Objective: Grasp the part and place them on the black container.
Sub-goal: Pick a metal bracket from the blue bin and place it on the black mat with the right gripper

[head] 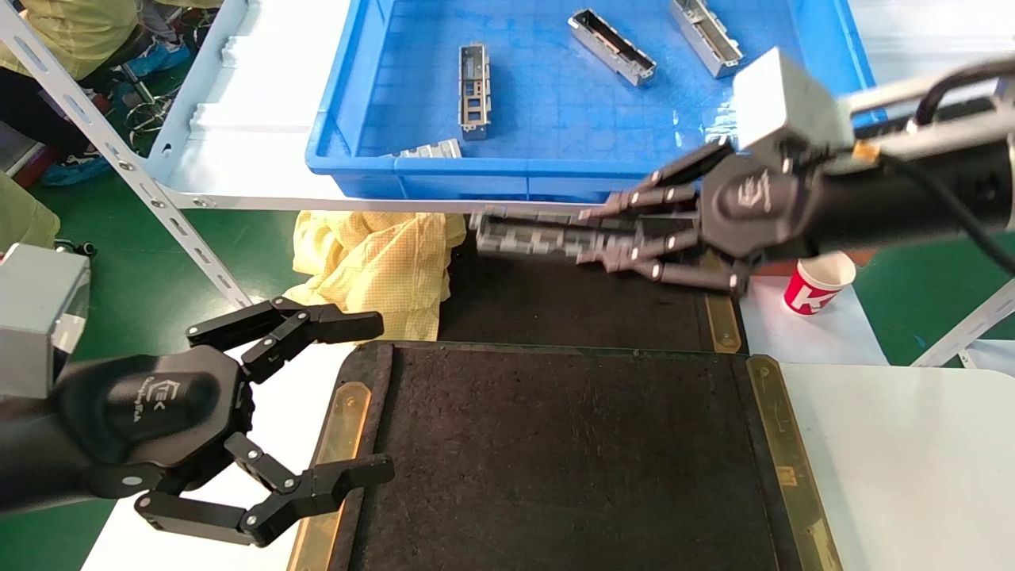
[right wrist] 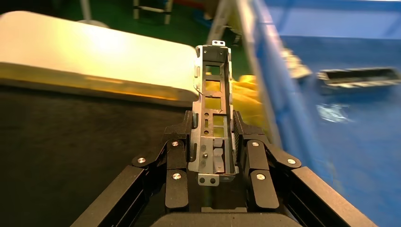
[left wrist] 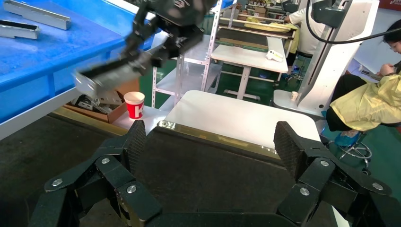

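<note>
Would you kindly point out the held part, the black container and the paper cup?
Part (right wrist: 213,118): right wrist view, its mid-length with cutouts.
Black container (head: 555,444): head view, bare matte surface.
Paper cup (head: 817,289): head view, its red side.

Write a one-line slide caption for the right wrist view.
Right gripper shut on the part, carrying it past the blue bin toward the black container.

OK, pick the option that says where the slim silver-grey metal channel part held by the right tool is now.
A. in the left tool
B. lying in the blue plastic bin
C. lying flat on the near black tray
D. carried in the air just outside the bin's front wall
D: the right tool is shut on the slim silver-grey metal channel part, carried below the blue plastic bin's front wall, touching no tray.
</note>
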`<state>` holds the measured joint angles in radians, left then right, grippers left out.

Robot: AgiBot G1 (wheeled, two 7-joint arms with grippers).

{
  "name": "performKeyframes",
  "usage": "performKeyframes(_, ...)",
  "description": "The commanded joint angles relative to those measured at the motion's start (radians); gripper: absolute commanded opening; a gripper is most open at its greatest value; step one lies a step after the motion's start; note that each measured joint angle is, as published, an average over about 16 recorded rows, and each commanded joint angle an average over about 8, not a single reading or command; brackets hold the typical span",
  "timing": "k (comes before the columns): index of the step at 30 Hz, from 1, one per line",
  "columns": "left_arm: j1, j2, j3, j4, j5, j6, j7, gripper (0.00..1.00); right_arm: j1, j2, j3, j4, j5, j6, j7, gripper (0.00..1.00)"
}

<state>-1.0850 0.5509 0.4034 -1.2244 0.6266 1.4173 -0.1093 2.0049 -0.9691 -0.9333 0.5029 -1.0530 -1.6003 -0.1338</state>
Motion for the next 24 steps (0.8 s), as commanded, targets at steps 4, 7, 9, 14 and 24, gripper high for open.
performKeyframes(4, 0.000, 0.000, 0.000, 0.000, 0.000, 0.000, 0.000, 1.00, -0.028, 0.024, -0.077, 0.101, 0.055, 0.004, 0.021, 0.00)
performKeyframes(7, 0.000, 0.000, 0.000, 0.000, 0.000, 0.000, 0.000, 1.00, -0.037, 0.017, -0.115, 0.109, 0.071, 0.012, 0.011, 0.00)
performKeyframes(9, 0.000, 0.000, 0.000, 0.000, 0.000, 0.000, 0.000, 1.00, -0.044, 0.007, -0.133, 0.098, 0.077, 0.020, -0.001, 0.00)
performKeyframes(14, 0.000, 0.000, 0.000, 0.000, 0.000, 0.000, 0.000, 1.00, -0.069, -0.028, -0.153, 0.046, 0.082, 0.044, -0.042, 0.00)
performKeyframes(24, 0.000, 0.000, 0.000, 0.000, 0.000, 0.000, 0.000, 1.00, -0.141, -0.091, -0.154, -0.030, 0.096, 0.090, -0.106, 0.00)
